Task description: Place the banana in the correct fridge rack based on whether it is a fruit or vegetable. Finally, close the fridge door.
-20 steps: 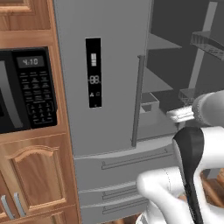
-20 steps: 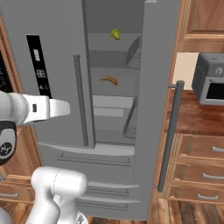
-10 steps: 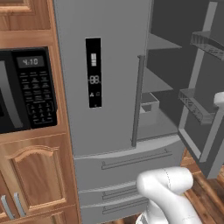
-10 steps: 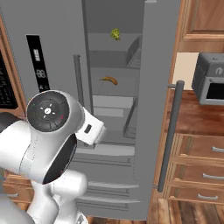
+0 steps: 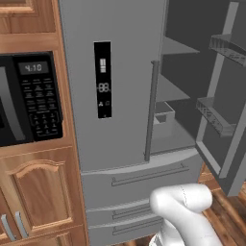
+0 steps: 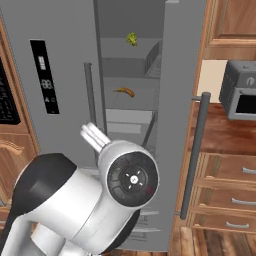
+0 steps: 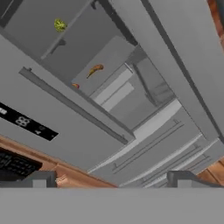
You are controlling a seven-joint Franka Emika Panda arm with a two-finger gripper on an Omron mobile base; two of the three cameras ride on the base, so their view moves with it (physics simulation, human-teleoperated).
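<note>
The banana (image 6: pixel 124 91) is small, curved and yellow with a dark end, and lies on the middle rack inside the open fridge; the hand view shows the banana (image 7: pixel 95 70) far off. One rack higher sits a lumpy green-yellow vegetable (image 6: pixel 131 38), also seen in the hand view as the vegetable (image 7: pixel 60 25). My gripper (image 7: pixel 112 179) is open with nothing between its fingertips (image 7: pixel 40 178), well back from the fridge and pointing up at it. The fridge's right door (image 6: pixel 176 110) stands wide open, its long handle (image 6: pixel 195 155) towards me.
My arm's big white joint (image 6: pixel 131 176) fills the lower front of the right base view. The left fridge door (image 5: pixel 113 96) is closed. A microwave (image 5: pixel 29 96) sits to the left, a toaster oven (image 6: pixel 242 95) on the right counter. Door bins (image 5: pixel 214 115) jut from the open door.
The arm has swung round: its hand left the base views' sides and a large joint now sits in front of the right base camera. Banana and door have not moved.
</note>
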